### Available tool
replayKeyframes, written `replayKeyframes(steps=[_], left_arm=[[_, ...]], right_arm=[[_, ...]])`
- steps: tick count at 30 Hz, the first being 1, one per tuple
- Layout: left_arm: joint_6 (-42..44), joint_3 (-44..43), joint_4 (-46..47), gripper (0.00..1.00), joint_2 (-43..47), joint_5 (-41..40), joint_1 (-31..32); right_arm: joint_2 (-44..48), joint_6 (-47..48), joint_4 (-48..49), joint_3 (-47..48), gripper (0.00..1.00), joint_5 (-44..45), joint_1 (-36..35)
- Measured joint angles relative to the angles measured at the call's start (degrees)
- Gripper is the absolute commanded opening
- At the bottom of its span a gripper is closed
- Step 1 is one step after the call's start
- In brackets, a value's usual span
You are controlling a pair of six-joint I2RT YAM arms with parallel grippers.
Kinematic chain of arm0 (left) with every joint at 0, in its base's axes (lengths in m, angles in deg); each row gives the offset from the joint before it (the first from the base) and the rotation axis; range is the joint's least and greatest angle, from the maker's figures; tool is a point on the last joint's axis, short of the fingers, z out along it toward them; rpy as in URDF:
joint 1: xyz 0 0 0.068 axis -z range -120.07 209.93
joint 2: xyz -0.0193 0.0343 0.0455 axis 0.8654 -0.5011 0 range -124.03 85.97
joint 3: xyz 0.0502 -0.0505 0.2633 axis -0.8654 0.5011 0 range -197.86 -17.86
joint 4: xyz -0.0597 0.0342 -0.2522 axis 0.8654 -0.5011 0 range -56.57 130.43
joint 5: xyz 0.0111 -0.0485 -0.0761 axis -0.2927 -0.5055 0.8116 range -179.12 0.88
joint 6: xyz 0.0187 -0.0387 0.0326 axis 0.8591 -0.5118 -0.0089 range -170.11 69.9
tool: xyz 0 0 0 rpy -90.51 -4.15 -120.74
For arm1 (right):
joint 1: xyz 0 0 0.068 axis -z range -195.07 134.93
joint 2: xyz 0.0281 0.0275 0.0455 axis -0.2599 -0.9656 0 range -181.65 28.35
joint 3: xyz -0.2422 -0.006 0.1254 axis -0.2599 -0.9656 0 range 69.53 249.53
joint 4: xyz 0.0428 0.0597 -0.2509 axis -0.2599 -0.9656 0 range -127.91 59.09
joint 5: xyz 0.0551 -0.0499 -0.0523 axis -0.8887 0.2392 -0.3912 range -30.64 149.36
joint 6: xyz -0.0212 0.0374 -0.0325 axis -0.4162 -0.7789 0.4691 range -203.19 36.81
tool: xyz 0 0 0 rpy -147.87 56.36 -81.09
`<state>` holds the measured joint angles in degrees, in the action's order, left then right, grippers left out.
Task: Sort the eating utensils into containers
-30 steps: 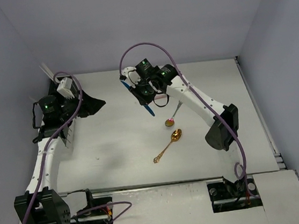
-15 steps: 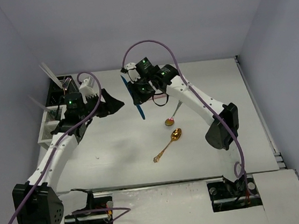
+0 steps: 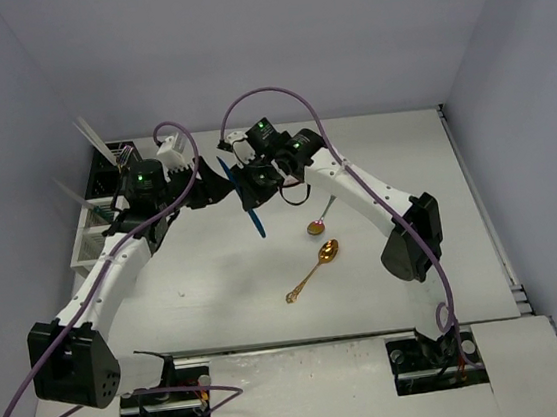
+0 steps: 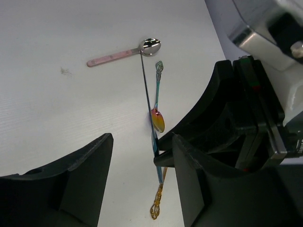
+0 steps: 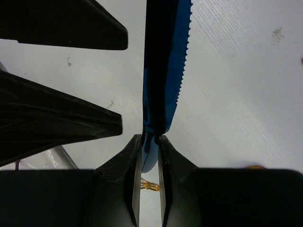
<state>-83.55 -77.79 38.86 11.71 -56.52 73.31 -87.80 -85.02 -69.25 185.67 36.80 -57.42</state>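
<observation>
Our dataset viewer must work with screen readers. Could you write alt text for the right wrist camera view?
The right gripper grips a blue serrated knife that runs up the middle of the view, over the white table. The left gripper, open, shows at the left, its black fingers beside the blade.

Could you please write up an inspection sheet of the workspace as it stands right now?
Surface: white table, with a few small dark smudges.
Job's things: blue serrated knife held above the table. Gold spoon, red-bowled spoon and pink-handled spoon lie loose. White caddy and black caddy stand at the left edge, with pale sticks poking out.
Clutter: nothing seen.
Tools: right tool shut on the knife; left tool open beside the blade.
Cables: purple cables loop over both arms.
Surroundings: plain walls on three sides.
</observation>
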Motion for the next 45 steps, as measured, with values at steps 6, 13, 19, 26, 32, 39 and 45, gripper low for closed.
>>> replayKeyframes(steps=[6,13,19,26,32,39,45], left_arm=[[0.1,0.0,0.0,0.45,0.0,0.1,0.4],[0.1,-0.1,0.0,0.17,-1.0,0.2,0.4],[-0.4,-0.1,0.0,0.0,-1.4,0.3,0.4],[0.4,0.1,-1.8,0.0,-0.5,0.0,0.0],[3.5,3.1,-6.6,0.0,4.1,1.5,-5.8],[16.8,-3.2,-21.2,0.0,7.3,6.7,-21.6],[31.6,-20.1,-32.2,0.0,5.5,15.6,-35.3]], right_arm=[[0.0,0.4,0.0,-0.2,0.0,0.8,-1.8],[0.0,0.7,0.0,-0.2,0.0,2.0,-3.1],[0.0,0.8,0.0,-0.2,0.07,2.2,-3.4],[0.1,1.2,0.3,-0.2,0.74,2.4,-3.4],[1.6,1.4,0.6,-0.6,0.83,2.6,-1.6],[9.9,2.1,1.2,-5.6,0.81,1.9,8.6],[15.0,4.5,1.1,-11.6,0.77,6.6,11.0]])
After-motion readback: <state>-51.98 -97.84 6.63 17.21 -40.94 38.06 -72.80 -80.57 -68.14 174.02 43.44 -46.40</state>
